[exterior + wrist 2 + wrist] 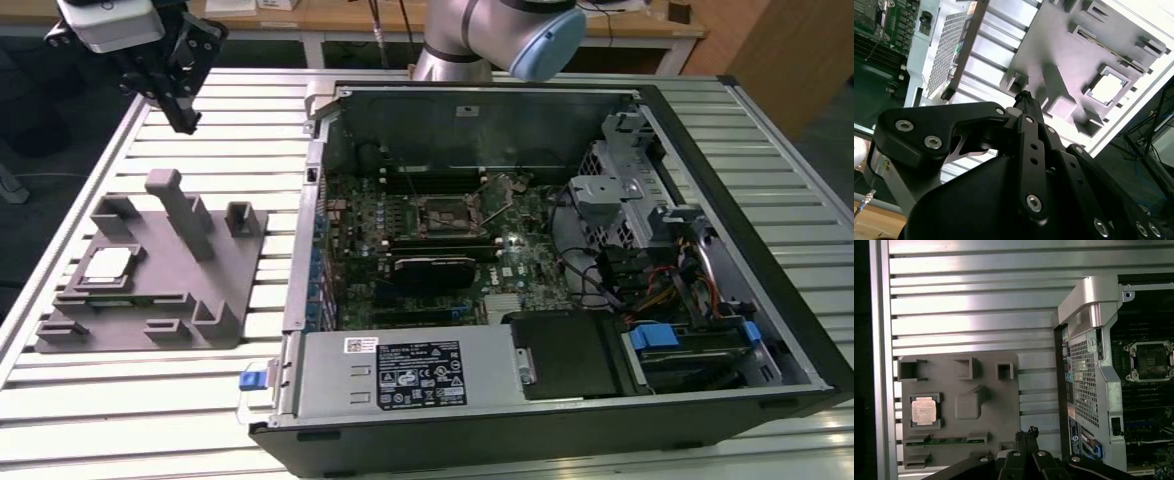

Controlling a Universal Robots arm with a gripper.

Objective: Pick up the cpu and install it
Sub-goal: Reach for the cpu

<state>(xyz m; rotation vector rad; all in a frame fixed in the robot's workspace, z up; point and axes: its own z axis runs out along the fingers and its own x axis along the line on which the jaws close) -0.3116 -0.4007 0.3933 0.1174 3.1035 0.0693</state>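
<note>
The cpu [110, 263] is a small silvery square lying flat in a recess of the grey plastic tray [200, 290], at the exterior view's left. Both wrist views look down on it, the cpu [923, 410] [1105, 86] sitting in the tray [989, 405] [1054, 50]. My gripper [187, 123] hangs high over the slatted table, beyond the tray's far end and well clear of the chip. Its black fingers [1028, 434] [1025, 100] meet at a point, shut with nothing between them. The dark metal-framed socket [447, 212] [1149, 360] sits on the motherboard inside the open case.
The open computer case [694, 120] fills the middle and the exterior view's right, with upright metal walls, a drive cage [627, 190], cables and a power supply [400, 375]. A tall post [180, 210] rises from the tray. Bare slatted table [134, 400] lies around the tray.
</note>
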